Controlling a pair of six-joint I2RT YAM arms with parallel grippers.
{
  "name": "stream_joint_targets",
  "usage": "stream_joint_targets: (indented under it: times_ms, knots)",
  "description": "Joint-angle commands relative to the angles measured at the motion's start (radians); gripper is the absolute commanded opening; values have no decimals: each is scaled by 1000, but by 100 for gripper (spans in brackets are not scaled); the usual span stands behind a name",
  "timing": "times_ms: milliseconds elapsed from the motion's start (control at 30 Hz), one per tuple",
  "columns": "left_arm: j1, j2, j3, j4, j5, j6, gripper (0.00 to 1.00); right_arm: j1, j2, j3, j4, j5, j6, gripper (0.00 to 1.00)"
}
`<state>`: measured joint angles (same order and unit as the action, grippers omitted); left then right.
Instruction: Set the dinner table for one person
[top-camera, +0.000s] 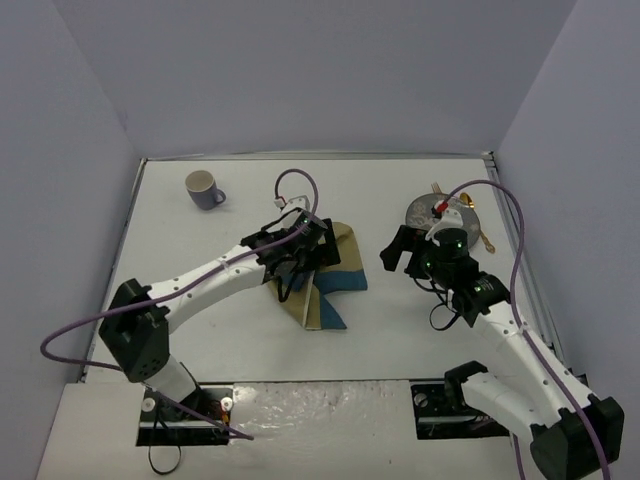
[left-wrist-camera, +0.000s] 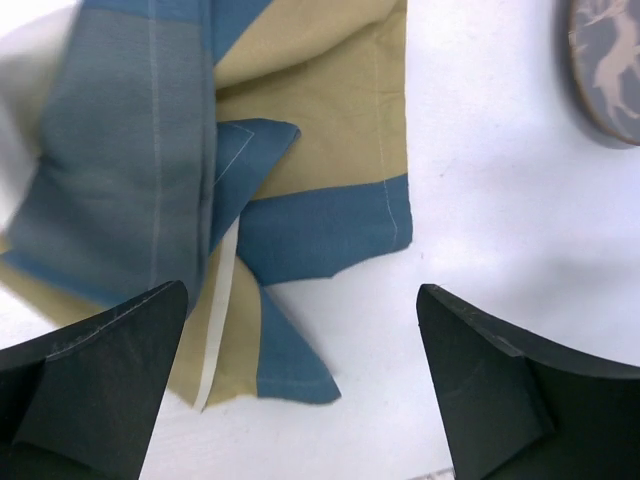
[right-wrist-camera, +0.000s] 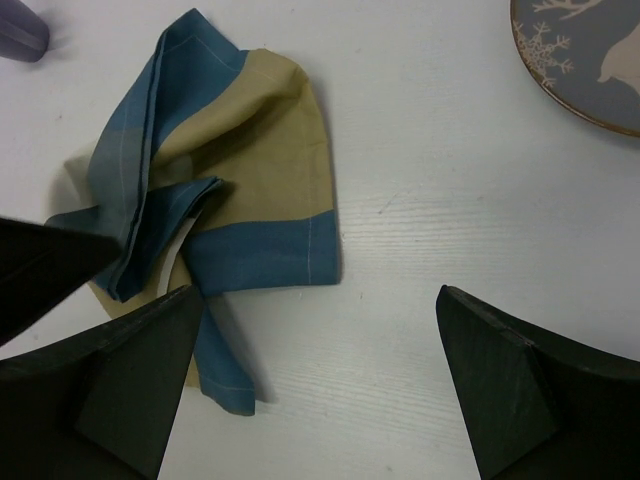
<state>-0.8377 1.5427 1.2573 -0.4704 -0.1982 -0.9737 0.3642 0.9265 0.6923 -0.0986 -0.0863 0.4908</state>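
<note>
Grey plate (top-camera: 416, 211) partly covers gold cutlery (top-camera: 486, 242).

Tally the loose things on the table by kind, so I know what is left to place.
Mug: 1
Cloth placemat, crumpled: 1
Plate: 1
Gold cutlery partly under the plate: at least 1, the rest hidden under the right arm
Total: 4 or more

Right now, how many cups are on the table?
1. The cup stands at the far left of the table, apart from the cloth. Parts of the table are covered, so another might be hidden.
</note>
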Motion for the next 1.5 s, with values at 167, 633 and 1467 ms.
stream_joint_targets:
  times_ms: [167, 633, 1467]
  knots:
    - [2, -190, -248, -59, -8, -44, 95, 121, 235, -44, 252, 71, 81, 96]
    - [13, -73, -320, 30, 16, -10, 89, 307, 597, 42, 316, 326, 110, 99]
    - [116, -24, -382, 154, 36, 12, 6, 322, 646, -44, 342, 360, 125, 1]
